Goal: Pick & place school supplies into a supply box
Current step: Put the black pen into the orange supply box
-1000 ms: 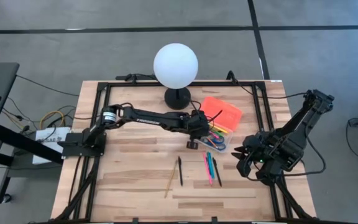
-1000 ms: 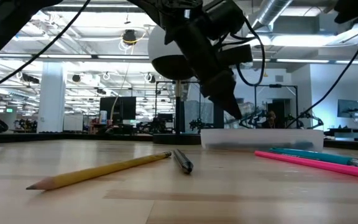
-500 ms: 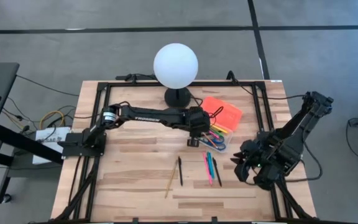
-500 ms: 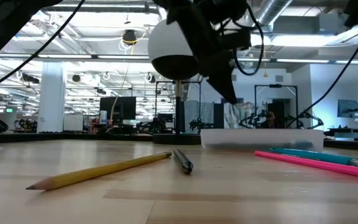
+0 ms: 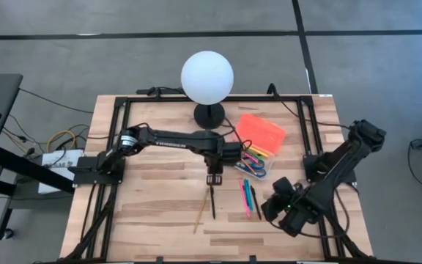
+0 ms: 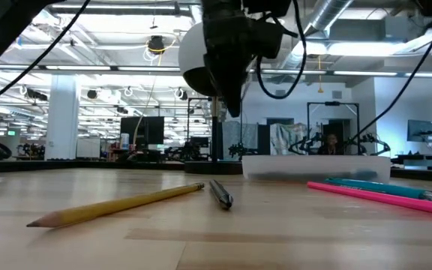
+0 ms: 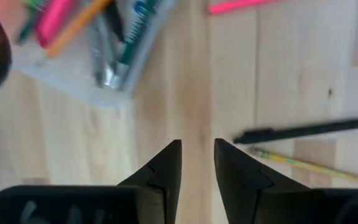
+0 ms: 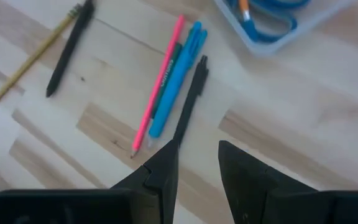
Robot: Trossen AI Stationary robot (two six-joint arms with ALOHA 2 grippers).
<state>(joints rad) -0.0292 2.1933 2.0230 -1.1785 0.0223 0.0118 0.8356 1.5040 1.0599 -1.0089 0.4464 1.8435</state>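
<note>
High view: left tool (image 5: pixel 213 180) hovers above black pen (image 5: pixel 212 202), pencil right beside it.

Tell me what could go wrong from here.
The black pen and pencil nearly touch under the left gripper, so closing might catch both or roll one off. The pink pencil, blue pen and second black pen lie bunched before the right gripper; singling one out looks tricky.
</note>
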